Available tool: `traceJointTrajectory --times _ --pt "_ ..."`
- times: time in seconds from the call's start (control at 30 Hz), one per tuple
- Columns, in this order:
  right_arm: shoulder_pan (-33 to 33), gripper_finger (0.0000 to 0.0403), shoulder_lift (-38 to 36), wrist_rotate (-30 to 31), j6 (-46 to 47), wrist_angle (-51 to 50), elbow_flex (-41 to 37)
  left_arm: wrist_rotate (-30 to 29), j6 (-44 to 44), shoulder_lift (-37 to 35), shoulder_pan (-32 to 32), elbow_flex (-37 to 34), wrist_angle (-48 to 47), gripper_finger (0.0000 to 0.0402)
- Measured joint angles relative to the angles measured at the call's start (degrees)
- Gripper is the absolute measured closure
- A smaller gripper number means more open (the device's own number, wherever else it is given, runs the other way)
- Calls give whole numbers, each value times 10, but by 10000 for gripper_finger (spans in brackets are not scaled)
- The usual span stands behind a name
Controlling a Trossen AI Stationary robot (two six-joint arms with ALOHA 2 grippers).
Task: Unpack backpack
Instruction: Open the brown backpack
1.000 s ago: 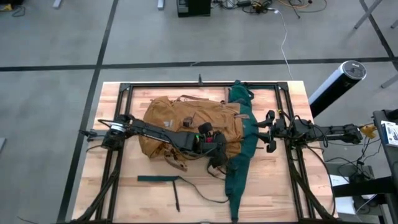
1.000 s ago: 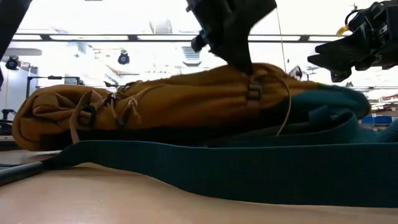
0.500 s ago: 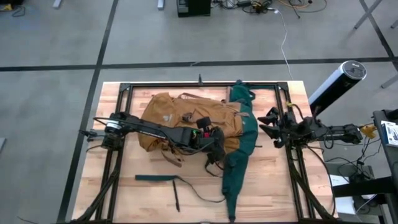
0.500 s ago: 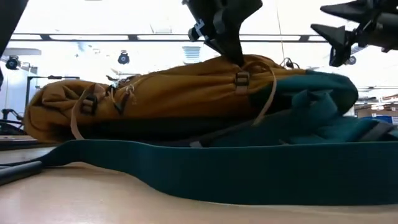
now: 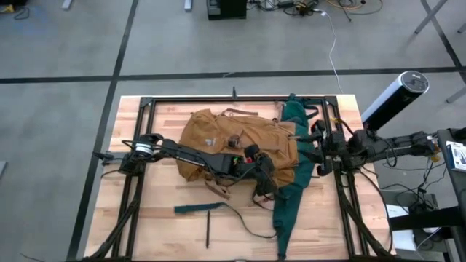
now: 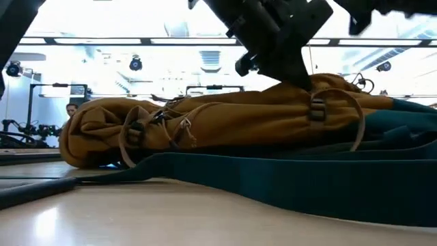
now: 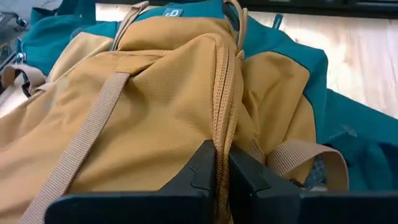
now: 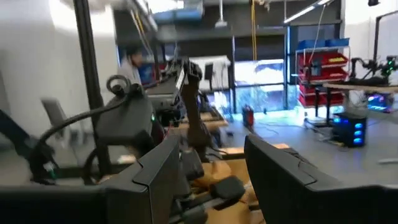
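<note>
The mustard-tan backpack (image 5: 237, 142) lies flat on the wooden table, with its dark green back panel and straps (image 5: 295, 182) spread at its right side toward the near edge. In the low view the backpack (image 6: 205, 123) is a long low mound. My left gripper (image 5: 266, 175) reaches in from the table's left and is shut on the backpack near its right end, also seen as my left gripper (image 7: 222, 163) in the wrist view. My right gripper (image 5: 314, 149) hovers part open above the backpack's green right end, nothing between its fingers (image 8: 165, 177). My left gripper pinches a raised stitched ridge of tan fabric (image 7: 224, 140) on the backpack's top between its two fingers. The fingers slant downward from the table's left, and the ridge runs away from their tips. The backpack rests on the table, its fabric gathered up at the pinch.
A loose green strap (image 5: 195, 209) and a thin dark strip (image 5: 207, 236) lie on the near part of the table. Black frame rails (image 5: 233, 100) border the tabletop. A white cylinder (image 5: 393, 98) stands beyond the right edge. A person (image 6: 72, 109) shows far behind.
My left gripper, still shut on the fabric, has gone toward the table's right edge and a little down, dragging the whole backpack and its green straps rightward along the table. My right gripper has risen, staying part open.
</note>
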Motion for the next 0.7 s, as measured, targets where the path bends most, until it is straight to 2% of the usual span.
traceJointTrajectory --times 0.2,0.27,0.4,0.53,0.7 --pt "0 233 118 0 -65 -73 121 1 37 -40 -2 51 4 350" --pt "0 233 142 0 -84 -91 154 14 31 -63 -3 70 -32 330" --pt "0 233 167 0 -101 -150 203 41 -14 -79 -9 100 -226 282" --pt "0 233 181 0 -88 -169 206 45 -85 -113 -25 115 -406 240" --pt "2 233 211 -5 -42 -170 188 45 -167 -143 -54 76 -536 215"
